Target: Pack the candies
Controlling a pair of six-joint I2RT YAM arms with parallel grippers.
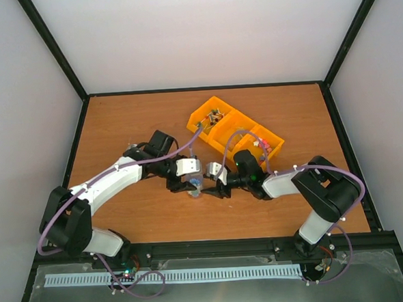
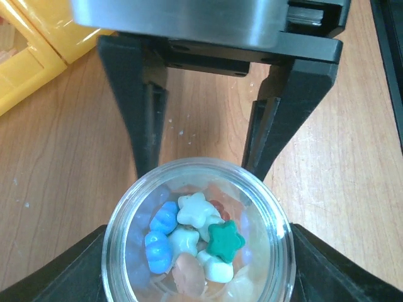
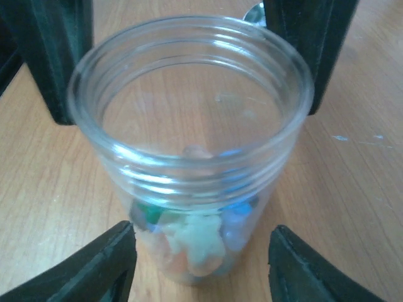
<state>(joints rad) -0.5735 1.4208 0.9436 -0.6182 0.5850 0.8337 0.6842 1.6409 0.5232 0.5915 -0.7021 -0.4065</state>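
A small clear jar (image 1: 195,186) is held up above the wooden table between both grippers. The candies (image 2: 201,242) lie in its bottom: blue, white, teal and pale pink pieces, several of them star-shaped. They also show through the jar wall in the right wrist view, candies (image 3: 198,242). My left gripper (image 2: 199,229) is shut on the jar (image 2: 195,165), its fingers (image 2: 63,277) pressed to the sides. My right gripper (image 3: 201,229) faces it from the other side and straddles the jar (image 3: 189,170). It stands open, with a gap between each of its fingers (image 3: 94,270) and the glass.
An orange compartment bin (image 1: 247,119) sits behind the grippers at centre right. Small dark items (image 1: 216,114) lie in its left compartment and pinkish bits (image 1: 261,145) in its right one. Its yellow corner (image 2: 31,56) shows in the left wrist view. Black frame rails edge the table.
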